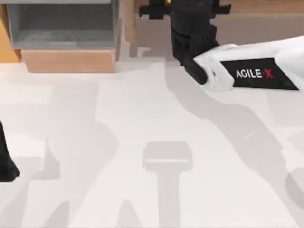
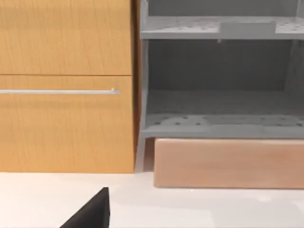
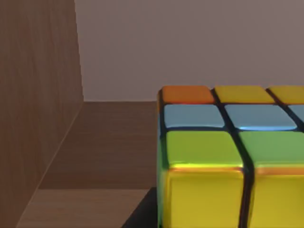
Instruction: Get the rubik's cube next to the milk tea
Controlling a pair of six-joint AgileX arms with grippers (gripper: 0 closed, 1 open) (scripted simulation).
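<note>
Right arm [image 1: 251, 71] reaches from the right side across the far edge of the white worktop [image 1: 142, 123], its black wrist and gripper [image 1: 192, 21] pushed into a wooden compartment at the far centre. Whether that gripper is spread or closed cannot be told. Right wrist view: rubik's cube [image 3: 232, 156] sits very close below the camera, inside a brown wooden recess [image 3: 42, 95], wood wall to one side, plain back panel behind; orange, yellow, pale blue and green squares visible, dark grid lines between. Contact between gripper and cube cannot be judged. Left arm [image 1: 5, 161] parked at the worktop's left edge. Left wrist view faces a wooden drawer front with metal handle [image 2: 59, 91] beside a grey shelf unit [image 2: 218, 104].
</note>
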